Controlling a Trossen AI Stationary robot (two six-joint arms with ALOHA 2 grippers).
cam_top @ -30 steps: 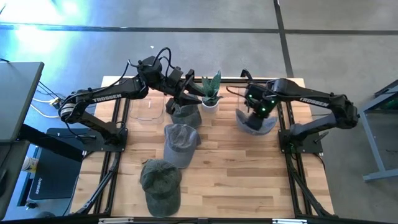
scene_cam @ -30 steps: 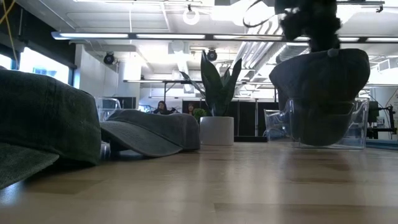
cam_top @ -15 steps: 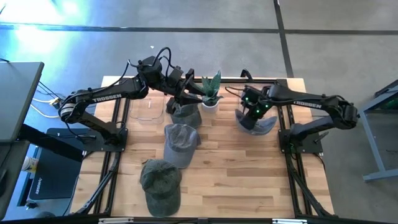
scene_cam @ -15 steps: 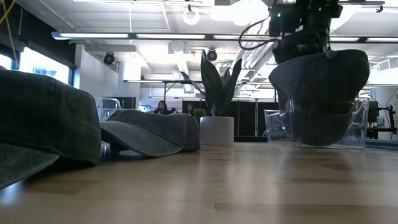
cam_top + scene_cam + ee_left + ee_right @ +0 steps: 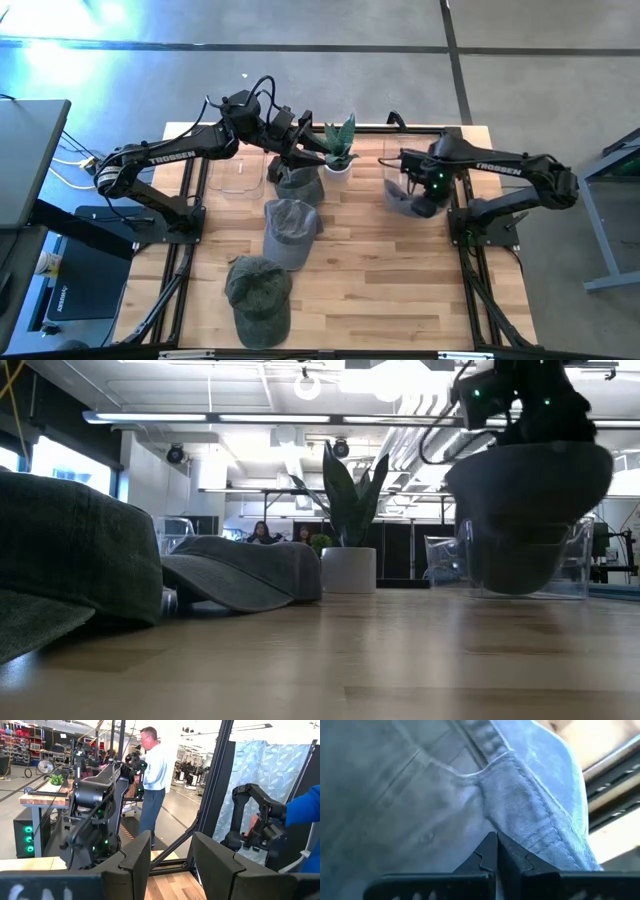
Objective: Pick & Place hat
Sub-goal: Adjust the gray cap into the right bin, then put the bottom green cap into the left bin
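Observation:
My right gripper is shut on a grey denim hat at the far right of the table, over a clear bin. My left gripper is open and hovers at the far middle, high above a second grey hat lying beside the potted plant; it points level toward the right arm. A third grey hat and a green hat lie flat on the table nearer the front. My right gripper pinches a fold of the denim hat's crown beside a stitched seam between its two shut fingers. It comes from above, pointing down. The hat hangs below the fingers, with its lower part inside the outline of the clear bin; whether it rests there I cannot tell.
Another clear bin stands at the far left, by the left arm. The plant in its white pot stands between the two grippers. Bare wood lies at the near right. Black frame rails run along both table sides.
The right gripper, still shut on the hat, has swung first a little toward the plant and then back toward the table's right edge, carrying the hat with it. The left arm has kept still.

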